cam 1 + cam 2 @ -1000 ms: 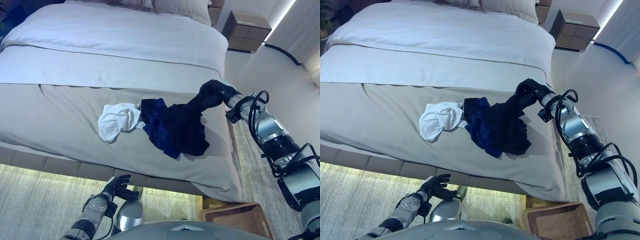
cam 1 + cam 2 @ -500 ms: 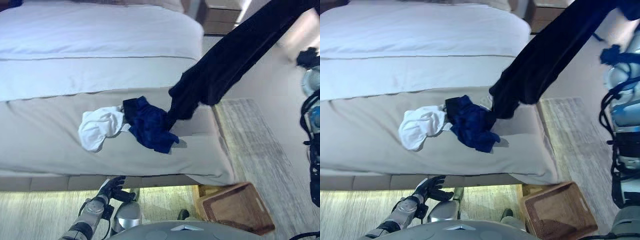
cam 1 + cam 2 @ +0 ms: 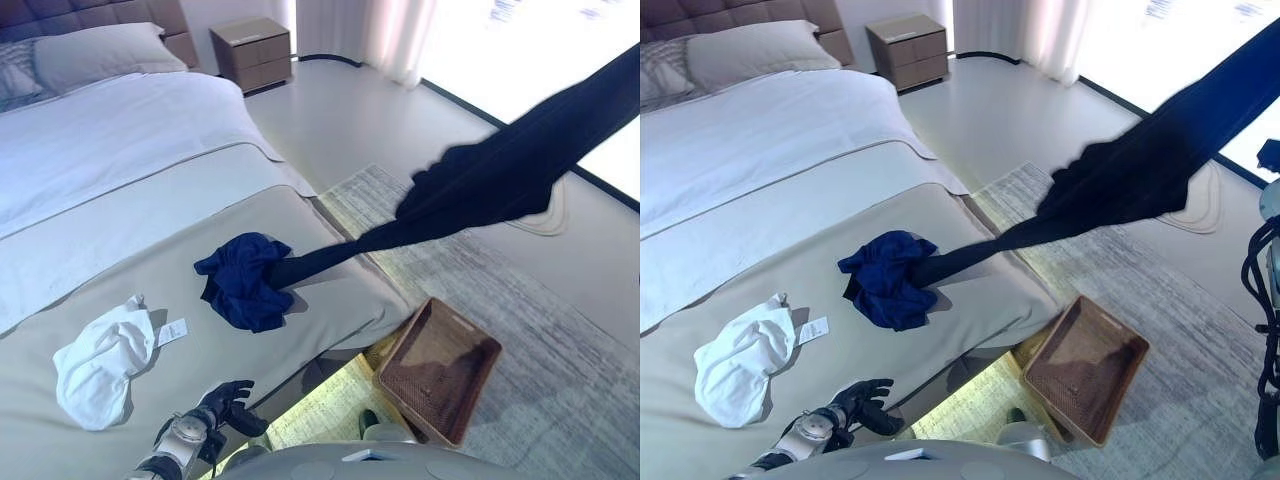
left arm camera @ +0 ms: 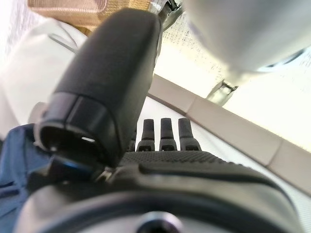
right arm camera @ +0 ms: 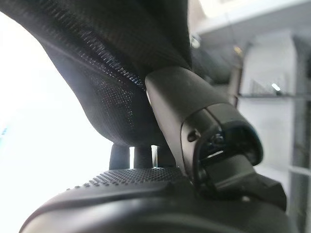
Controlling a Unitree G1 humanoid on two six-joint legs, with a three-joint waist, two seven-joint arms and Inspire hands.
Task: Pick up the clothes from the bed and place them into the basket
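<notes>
A long black garment (image 3: 490, 185) stretches in the air from the upper right down to the bed, its lower end still touching the blue garment (image 3: 243, 280). My right hand (image 5: 194, 126) is shut on the black garment (image 5: 97, 58), with the thumb pressed against the cloth. A crumpled white garment (image 3: 98, 362) lies on the bed at the lower left. The wicker basket (image 3: 436, 368) stands tilted on the rug by the bed's corner, below the hanging cloth. My left hand (image 3: 225, 405) hangs low by the bed's edge with straight fingers (image 4: 163, 133) and holds nothing.
The bed (image 3: 150, 170) has a grey cover, a white sheet and pillows (image 3: 90, 55) at the head. A nightstand (image 3: 250, 50) stands beyond it. A pale rug (image 3: 540, 330) lies beside the bed, and a bright window fills the upper right.
The camera has swung to the right. My right hand has carried the black garment higher and further right, mostly off the blue one and out over the rug and basket.
</notes>
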